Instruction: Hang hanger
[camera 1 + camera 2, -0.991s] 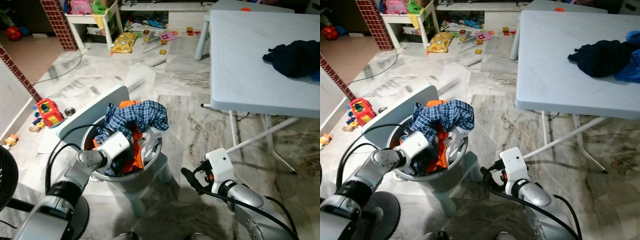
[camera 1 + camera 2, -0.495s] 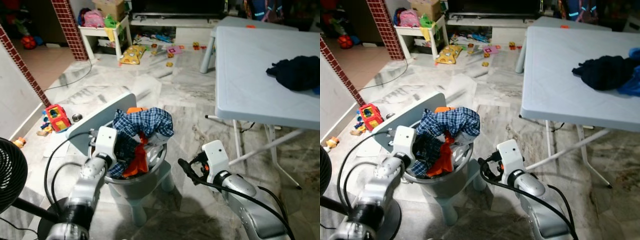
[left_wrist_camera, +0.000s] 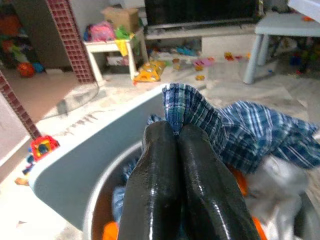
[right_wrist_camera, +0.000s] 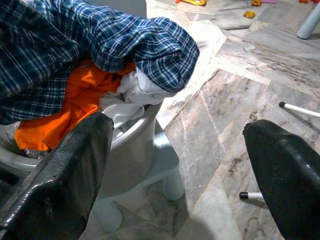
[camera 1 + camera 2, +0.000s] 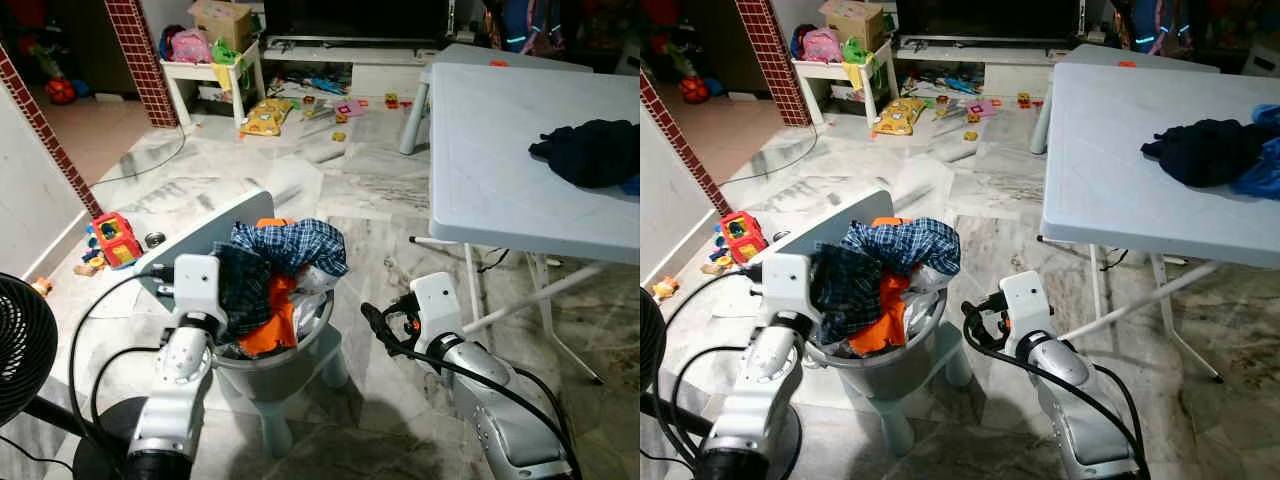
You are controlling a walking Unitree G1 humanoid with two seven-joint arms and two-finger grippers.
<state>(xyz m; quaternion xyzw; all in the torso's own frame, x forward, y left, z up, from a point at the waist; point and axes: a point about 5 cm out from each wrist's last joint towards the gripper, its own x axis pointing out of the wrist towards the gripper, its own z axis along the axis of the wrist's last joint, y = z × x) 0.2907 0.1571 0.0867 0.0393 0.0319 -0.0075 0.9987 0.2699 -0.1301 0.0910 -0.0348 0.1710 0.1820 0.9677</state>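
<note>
A grey tub (image 5: 300, 345) stands on a small light-blue chair (image 5: 200, 235), heaped with clothes: a blue plaid shirt (image 5: 290, 245), an orange garment (image 5: 272, 318) and white cloth (image 5: 312, 285). My left gripper (image 3: 175, 131) is shut, pinching a fold of the plaid shirt (image 3: 186, 107) at the tub's left side. Its white wrist block (image 5: 196, 285) sits just outside the rim. My right gripper (image 5: 376, 326) hovers open to the right of the tub, above the floor, with its fingers (image 4: 55, 175) wide apart and nothing between them. No hanger is seen.
A light-blue folding table (image 5: 500, 150) at the right carries a dark garment (image 5: 590, 150). A black fan (image 5: 20, 350) stands at the left edge. Toys (image 5: 115, 238) lie on the marble floor by a brick column (image 5: 140, 50). A white shelf (image 5: 210, 65) stands at the back.
My left gripper has risen from deep in the tub to its left rim, pulling plaid cloth up with it. The camera has tilted up. My right gripper has stayed open.
</note>
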